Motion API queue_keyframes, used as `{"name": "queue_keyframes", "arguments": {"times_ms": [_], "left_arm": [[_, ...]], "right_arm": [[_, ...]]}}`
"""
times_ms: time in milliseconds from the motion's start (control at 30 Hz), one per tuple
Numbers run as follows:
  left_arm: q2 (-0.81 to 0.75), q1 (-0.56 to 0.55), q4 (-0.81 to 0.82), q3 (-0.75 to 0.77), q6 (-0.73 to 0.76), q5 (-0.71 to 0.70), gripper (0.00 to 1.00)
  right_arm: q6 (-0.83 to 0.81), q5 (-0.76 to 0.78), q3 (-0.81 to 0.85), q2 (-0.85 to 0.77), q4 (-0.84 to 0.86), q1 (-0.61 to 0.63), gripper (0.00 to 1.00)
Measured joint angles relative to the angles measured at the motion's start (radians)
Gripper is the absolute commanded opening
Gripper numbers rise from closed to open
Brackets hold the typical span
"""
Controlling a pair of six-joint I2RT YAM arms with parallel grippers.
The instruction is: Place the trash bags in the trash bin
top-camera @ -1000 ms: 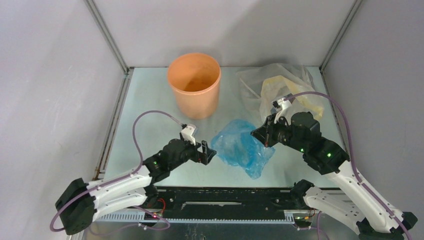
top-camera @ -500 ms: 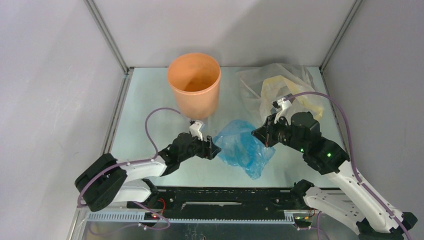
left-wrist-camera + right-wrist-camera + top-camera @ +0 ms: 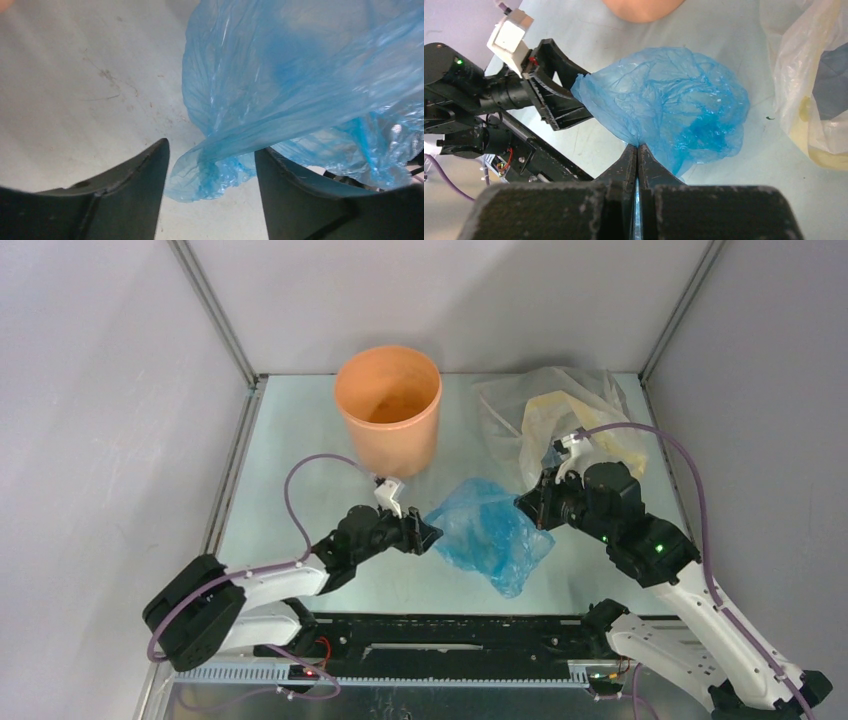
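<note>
A crinkly light-blue trash bag (image 3: 490, 532) lies on the table between my two arms, in front of the orange-tan trash bin (image 3: 388, 408). My right gripper (image 3: 527, 508) is shut on the bag's right edge; in the right wrist view its jaws (image 3: 638, 150) pinch blue film (image 3: 674, 107). My left gripper (image 3: 428, 535) is open at the bag's left edge. In the left wrist view a blue corner (image 3: 210, 172) hangs between its spread fingers (image 3: 150, 175), without either finger pressing on it.
A larger yellowish-clear plastic bag (image 3: 570, 420) lies at the back right, close behind my right gripper. Grey enclosure walls and metal rails border the table. The bin stands at the back centre.
My left arm has reached forward and right, bringing its open gripper up to the bag's left edge. My right gripper has shifted slightly right, still holding the bag.
</note>
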Motion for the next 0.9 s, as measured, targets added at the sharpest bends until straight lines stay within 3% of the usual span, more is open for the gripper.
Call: {"name": "queue_keyframes", "arguments": {"times_ms": [267,533,600,700,900], "left_arm": [[-0.043,0.001,-0.011,-0.024,0.018,-0.002,0.61],[-0.025,0.003,-0.026,-0.037,0.021,-0.008,0.61],[-0.012,0.003,-0.028,-0.039,0.022,-0.008,0.47],[0.017,0.003,-0.027,-0.039,0.031,-0.005,0.03],[0.024,0.004,-0.041,-0.037,0.033,-0.003,0.00]], "right_arm": [[0.000,0.016,0.000,0.000,-0.006,-0.017,0.00],[0.000,0.016,0.000,0.005,-0.006,-0.019,0.00],[0.000,0.016,0.000,0.008,-0.006,-0.019,0.00],[0.000,0.015,0.000,0.012,-0.006,-0.019,0.00],[0.000,0.016,0.000,0.024,-0.006,-0.019,0.00]]}}
